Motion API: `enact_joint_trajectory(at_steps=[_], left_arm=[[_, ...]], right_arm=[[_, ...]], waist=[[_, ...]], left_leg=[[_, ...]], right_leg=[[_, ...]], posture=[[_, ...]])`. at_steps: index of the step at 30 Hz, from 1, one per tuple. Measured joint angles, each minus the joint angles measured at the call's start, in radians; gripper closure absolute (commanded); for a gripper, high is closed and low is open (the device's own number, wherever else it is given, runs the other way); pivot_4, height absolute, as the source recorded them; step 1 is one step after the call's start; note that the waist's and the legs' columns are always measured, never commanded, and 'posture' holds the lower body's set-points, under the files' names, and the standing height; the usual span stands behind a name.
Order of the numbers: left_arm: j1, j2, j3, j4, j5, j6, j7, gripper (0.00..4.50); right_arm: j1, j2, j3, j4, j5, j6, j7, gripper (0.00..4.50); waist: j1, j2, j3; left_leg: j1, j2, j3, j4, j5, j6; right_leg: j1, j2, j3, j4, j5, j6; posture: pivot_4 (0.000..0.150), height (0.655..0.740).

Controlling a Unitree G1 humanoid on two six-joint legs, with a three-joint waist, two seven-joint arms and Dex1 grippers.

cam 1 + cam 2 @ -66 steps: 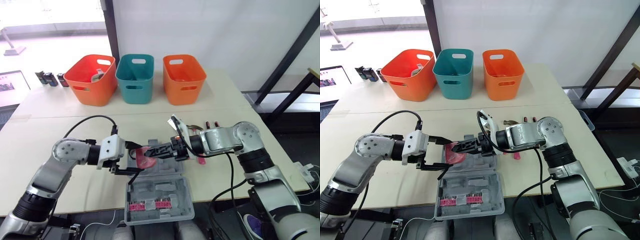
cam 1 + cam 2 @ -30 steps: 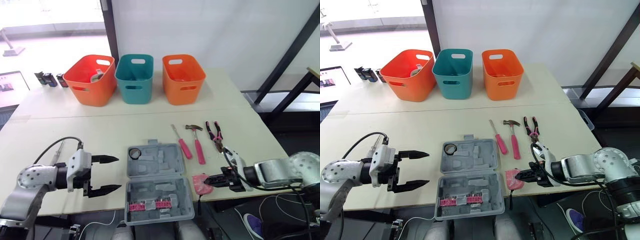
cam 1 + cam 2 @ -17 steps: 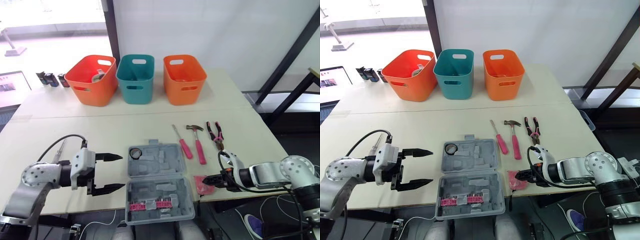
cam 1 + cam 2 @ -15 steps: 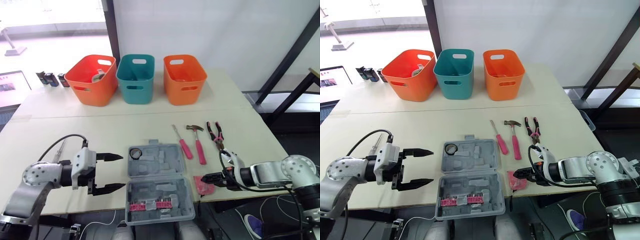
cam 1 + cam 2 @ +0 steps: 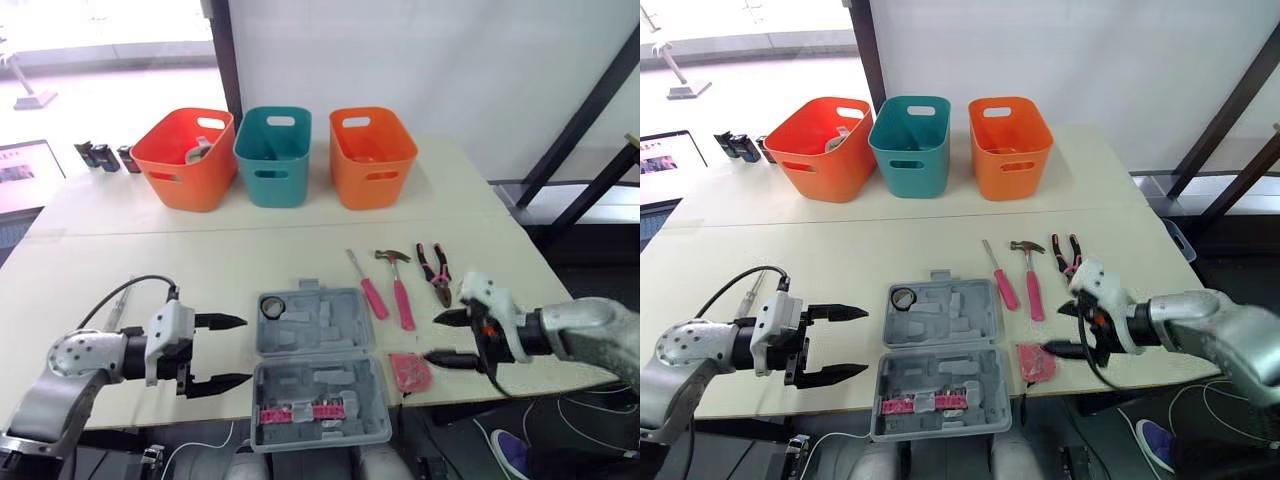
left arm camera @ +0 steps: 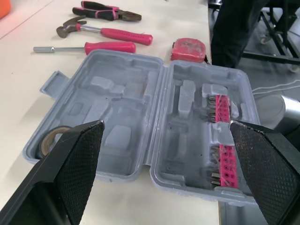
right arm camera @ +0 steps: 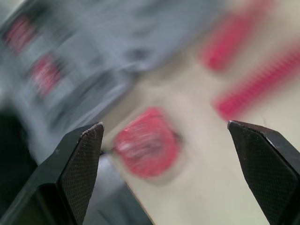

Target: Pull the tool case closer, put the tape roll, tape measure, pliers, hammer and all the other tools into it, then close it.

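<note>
The grey tool case (image 5: 330, 380) lies open flat at the table's front edge, with pink bits in its near half. A tape roll (image 5: 270, 305) sits in the far-left corner of the case. The red tape measure (image 5: 410, 370) lies on the table just right of the case. Beyond it lie the screwdriver (image 5: 368, 290), hammer (image 5: 399, 290) and pliers (image 5: 437, 270). My right gripper (image 5: 434, 338) is open and empty, just right of the tape measure. My left gripper (image 5: 243, 350) is open and empty, left of the case (image 6: 145, 126).
Three baskets stand in a row at the back: red-orange (image 5: 185, 160), teal (image 5: 272, 155) and orange (image 5: 372, 155). Small dark objects (image 5: 100, 157) sit at the far left. The tape measure lies close to the table's front edge.
My right gripper carried the tape measure from over the case to the table on its right, then opened and let it go. The left gripper drew back to the left.
</note>
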Motion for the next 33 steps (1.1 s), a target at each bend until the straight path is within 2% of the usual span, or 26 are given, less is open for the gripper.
enact_joint_trajectory(at_steps=[1, 4, 7, 13, 20, 31, 33], left_arm=[[-0.001, 0.0, 0.0, 0.004, 0.0, -0.001, -0.002, 0.0], [-0.001, 0.0, 0.001, 0.013, 0.0, -0.004, -0.004, 0.0], [0.006, 0.0, 0.002, 0.013, -0.001, -0.008, -0.008, 0.0], [0.043, -0.01, 0.016, 0.013, -0.005, -0.061, -0.025, 0.0], [0.045, -0.081, 0.049, 0.013, -0.031, -0.156, -0.026, 0.0], [0.041, -0.027, 0.029, 0.024, -0.027, -0.154, -0.078, 0.0], [0.04, -0.027, 0.027, 0.03, -0.027, -0.154, -0.08, 0.0]], right_arm=[[-0.009, 0.018, 0.04, 0.056, -0.114, -0.154, 0.056, 0.03], [-0.064, 0.091, 0.098, 0.204, -0.294, -0.355, 0.136, 0.03], [-0.11, 0.146, 0.127, 0.282, -0.386, -0.436, 0.18, 0.03], [-0.156, 0.233, 0.157, 0.378, -0.517, -0.494, 0.198, 0.03], [-0.171, 0.287, 0.172, 0.401, -0.593, -0.496, 0.201, 0.03], [-0.167, 0.319, 0.17, 0.42, -0.625, -0.484, 0.199, 0.03], [-0.166, 0.323, 0.168, 0.423, -0.623, -0.481, 0.201, 0.56]], waist=[[-0.003, 0.0, 0.0], [-0.009, -0.001, 0.001], [-0.007, -0.001, 0.001], [-0.004, -0.001, 0.001], [-0.002, -0.001, 0.001], [-0.004, -0.001, 0.001], [-0.004, -0.001, 0.001]], left_leg=[[0.0, 0.0, 0.0, 0.001, 0.0, 0.0], [0.001, 0.0, 0.0, 0.003, 0.001, -0.001], [0.002, 0.0, 0.0, 0.003, 0.001, -0.002], [0.001, 0.0, 0.0, 0.001, 0.001, -0.002], [0.002, 0.0, 0.0, 0.003, 0.002, -0.002], [0.007, 0.0, -0.001, 0.003, 0.001, -0.002], [0.009, 0.0, -0.001, 0.003, 0.001, -0.002]], right_leg=[[0.0, 0.0, 0.0, 0.0, 0.0, 0.0], [0.001, 0.0, 0.0, 0.0, 0.001, -0.001], [0.001, 0.0, 0.0, 0.001, 0.003, -0.005], [0.001, 0.0, 0.0, 0.001, 0.002, -0.003], [0.003, 0.0, 0.0, 0.002, 0.002, -0.003], [0.008, 0.0, 0.0, 0.001, 0.002, -0.003], [0.01, 0.0, 0.0, 0.001, 0.002, -0.003]], posture=[[0.15, 0.74], [0.15, 0.74], [0.15, 0.74], [0.15, 0.74], [0.15, 0.74], [0.15, 0.74], [0.15, 0.74]])
